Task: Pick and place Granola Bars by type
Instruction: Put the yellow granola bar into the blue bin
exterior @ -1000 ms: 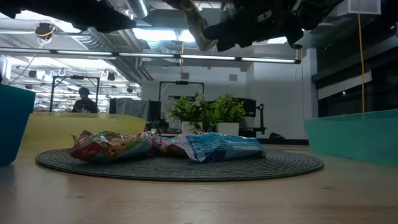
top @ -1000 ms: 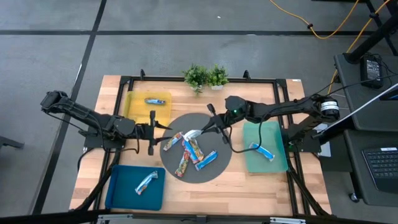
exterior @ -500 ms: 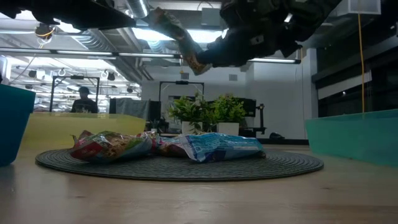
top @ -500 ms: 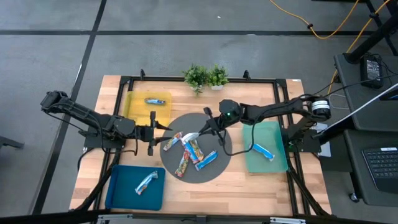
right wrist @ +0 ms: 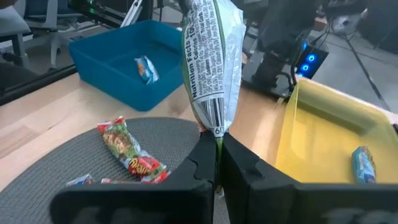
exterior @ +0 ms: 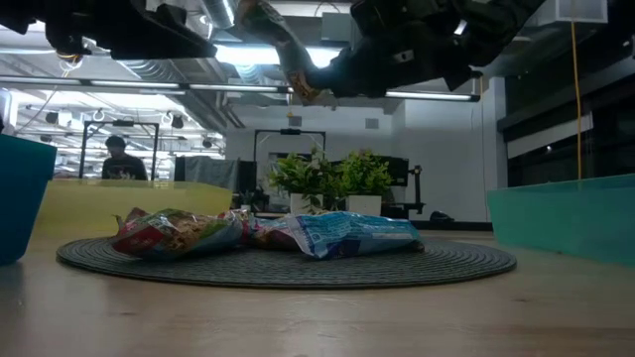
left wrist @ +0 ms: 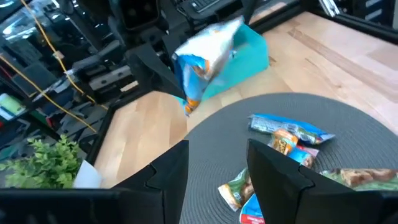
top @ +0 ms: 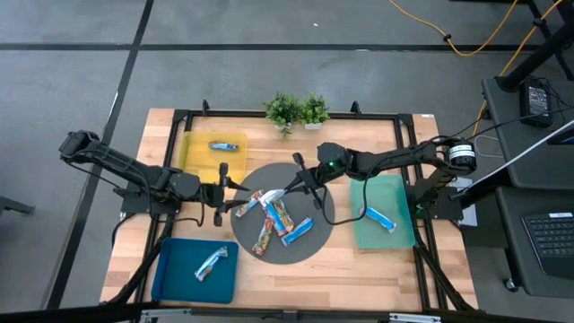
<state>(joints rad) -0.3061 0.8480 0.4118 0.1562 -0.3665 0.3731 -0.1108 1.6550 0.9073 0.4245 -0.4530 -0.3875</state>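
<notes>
From above, the right pincer (top: 289, 190) is clamped on a silver-grey bar (top: 277, 194), lifted over the round grey mat (top: 318, 235) where other bars (top: 273, 222) lie, while the left pincer (top: 235, 185) waits beside the mat, fingers spread and empty. The right wrist view shows the silver-grey bar (right wrist: 210, 68) pinched upright at its lower end, above the mat.

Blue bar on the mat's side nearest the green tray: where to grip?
Come straight down on the blue bar and close the jaws across its narrow width, toward the free end nearest the green tray. It lies flat and slanted on the round mat, its other end crowded by neighbouring bars. The right gripper holds a lifted bar.
</notes>
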